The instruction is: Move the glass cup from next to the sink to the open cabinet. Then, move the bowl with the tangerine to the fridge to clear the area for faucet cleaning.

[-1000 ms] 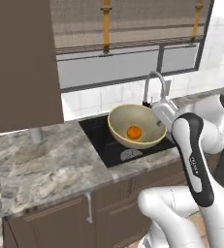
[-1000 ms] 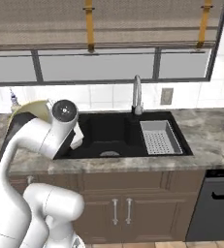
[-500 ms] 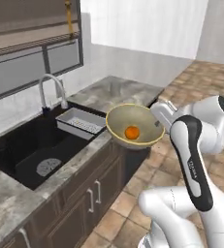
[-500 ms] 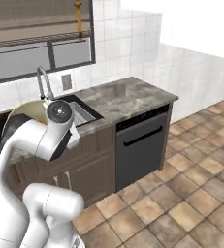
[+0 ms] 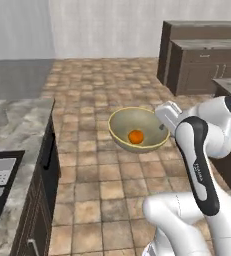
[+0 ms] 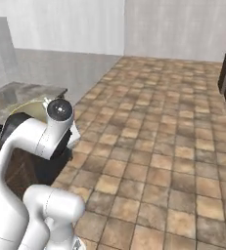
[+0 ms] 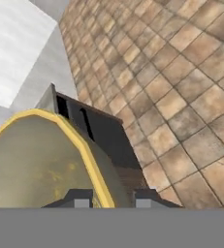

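Grey marble counter [image 5: 17, 125] now at far left; sink nearly and window fully gone from view, so base has turned away toward tiled floor [image 5: 97, 185]. Yellow-rimmed beige bowl [image 5: 137, 129] with orange tangerine [image 5: 135, 136] rides mid-air; gripper [image 7: 112, 197] pinches bowl rim. Fridge leg seems underway

In the left base view the bowl [image 5: 137, 129] hangs in the air above the tiled floor [image 5: 97, 165], with the tangerine [image 5: 135, 136] lying inside it near the bottom. The gripper [image 5: 163, 125] meets the bowl at its right rim; in the hand view the rim passes between the two fingertips [image 7: 78, 199]. The counter [image 5: 17, 135] stands to the left of the bowl, the dark cabinets [image 5: 197, 65] behind and to its right
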